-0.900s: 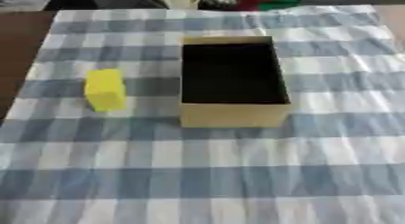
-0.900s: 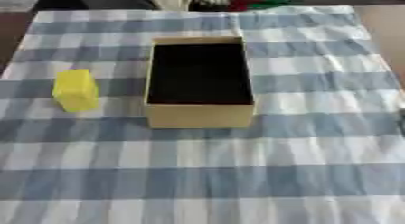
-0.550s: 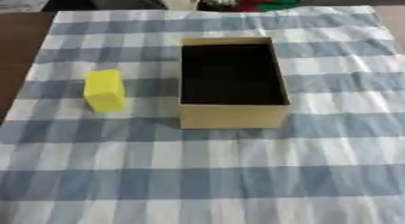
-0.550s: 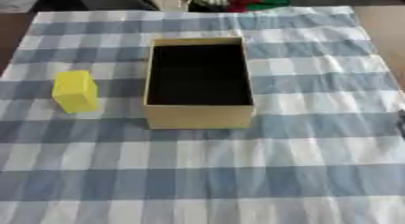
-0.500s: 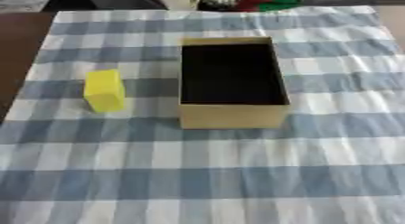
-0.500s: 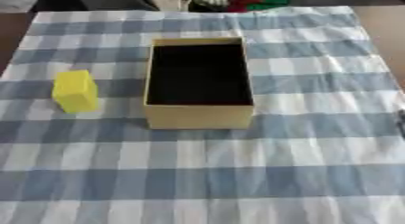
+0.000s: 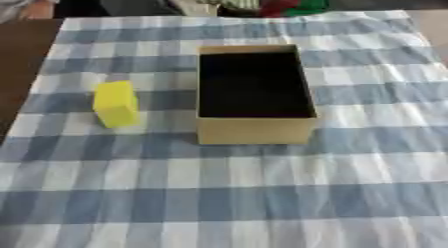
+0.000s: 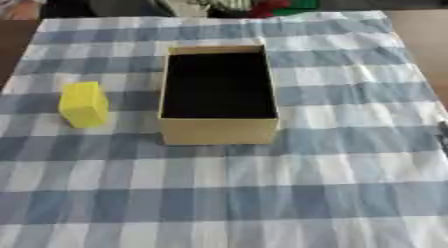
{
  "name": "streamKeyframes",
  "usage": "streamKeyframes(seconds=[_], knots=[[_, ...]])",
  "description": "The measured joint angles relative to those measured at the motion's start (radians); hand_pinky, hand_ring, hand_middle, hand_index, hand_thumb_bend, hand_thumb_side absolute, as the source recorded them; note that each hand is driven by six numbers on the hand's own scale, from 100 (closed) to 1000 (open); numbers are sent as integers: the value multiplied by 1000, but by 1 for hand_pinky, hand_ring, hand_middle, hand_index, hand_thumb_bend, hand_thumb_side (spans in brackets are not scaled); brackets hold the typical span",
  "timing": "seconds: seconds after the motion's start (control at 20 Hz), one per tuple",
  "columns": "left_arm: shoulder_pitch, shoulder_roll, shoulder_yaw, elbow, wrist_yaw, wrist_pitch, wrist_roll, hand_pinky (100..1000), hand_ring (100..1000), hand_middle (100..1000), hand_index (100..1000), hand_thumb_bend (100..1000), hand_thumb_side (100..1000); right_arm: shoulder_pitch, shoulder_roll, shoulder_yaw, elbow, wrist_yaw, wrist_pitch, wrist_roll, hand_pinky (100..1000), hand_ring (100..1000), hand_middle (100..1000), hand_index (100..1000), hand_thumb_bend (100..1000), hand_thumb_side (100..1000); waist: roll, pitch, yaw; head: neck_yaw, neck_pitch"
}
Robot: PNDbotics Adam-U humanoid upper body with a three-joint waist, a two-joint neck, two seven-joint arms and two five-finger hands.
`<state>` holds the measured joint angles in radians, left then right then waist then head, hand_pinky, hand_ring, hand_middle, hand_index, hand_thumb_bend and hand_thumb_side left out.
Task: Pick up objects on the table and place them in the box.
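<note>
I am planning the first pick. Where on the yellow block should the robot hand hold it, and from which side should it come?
Probably by the yellow block's two long side faces, coming from above. It stands alone on the checked cloth, left of the open box and apart from it, so both faces look free. Neither hand shows clearly; being on the left, the block likely suits the left one.

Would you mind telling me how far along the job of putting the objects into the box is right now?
Nothing looks done yet: the open box shows only a dark interior, with nothing visible inside. Nothing is in hand either, as no robot hand clearly shows in either view. What is left is the yellow block, which stands on the checked cloth to the left of the box, apart from it.
</note>
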<state>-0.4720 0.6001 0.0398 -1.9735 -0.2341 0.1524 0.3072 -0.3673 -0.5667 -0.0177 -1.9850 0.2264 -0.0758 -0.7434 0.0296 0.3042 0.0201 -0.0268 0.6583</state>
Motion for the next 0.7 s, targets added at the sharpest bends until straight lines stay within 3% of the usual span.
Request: streamKeyframes(seconds=[0.15,0.3,0.45,0.7], knots=[[-62,94,-40,34,-3,98,-142,779,734,702,841,341,474,3,0,1,0,0,-1,3,825,779,743,813,100,650,1,-9,-1,-1,0],[-121,173,-82,83,-18,151,-312,796,760,736,853,361,467,3,-1,5,0,0,-1,7,825,778,743,813,100,651,2,-10,-4,-1,0],[-172,236,-122,133,-61,155,-504,815,790,765,866,404,448,3,-2,7,0,-1,-1,10,826,778,743,813,100,651,6,-12,-6,-1,0],[-237,303,-172,200,-112,111,-778,834,814,791,873,475,416,3,-8,12,0,-1,0,17,826,778,743,812,100,652,8,-12,-7,-11,0]])
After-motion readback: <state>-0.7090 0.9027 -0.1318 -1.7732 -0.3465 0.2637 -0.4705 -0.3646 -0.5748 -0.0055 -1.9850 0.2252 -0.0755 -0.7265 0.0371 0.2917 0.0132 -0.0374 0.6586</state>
